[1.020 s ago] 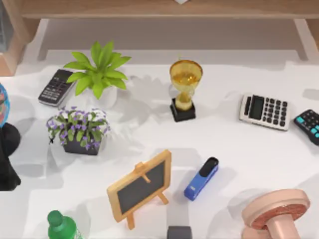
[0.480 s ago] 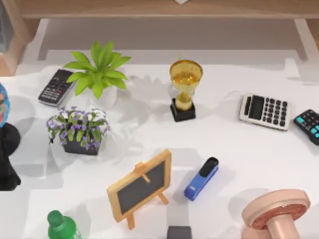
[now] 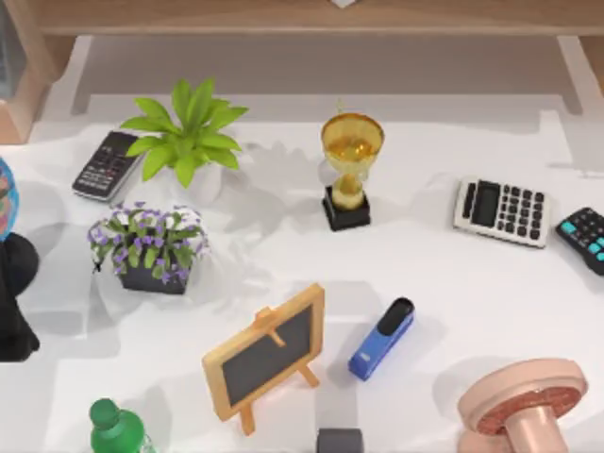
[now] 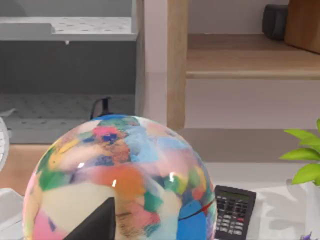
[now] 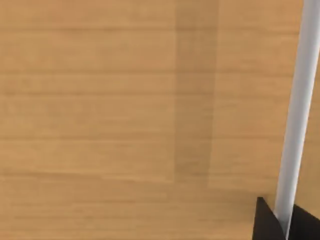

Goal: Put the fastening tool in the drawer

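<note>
You'll find the stapler [image 3: 382,339] has not moved, lying on the white surface [image 3: 472,293] just right of the chalkboard easel [image 3: 265,355]. The right end effector [image 5: 281,220] clamps a white bar [image 5: 296,120] against wood.

Bright, even light is falling on the white table [image 3: 472,293]; soft overlapping shadows are spreading around the trophy [image 3: 349,170].

White table [image 3: 472,311] under even light, soft shadows. Wooden shelf [image 3: 311,17] along its far edge; wood upright [image 4: 177,65] beside grey recess [image 4: 65,75].
</note>
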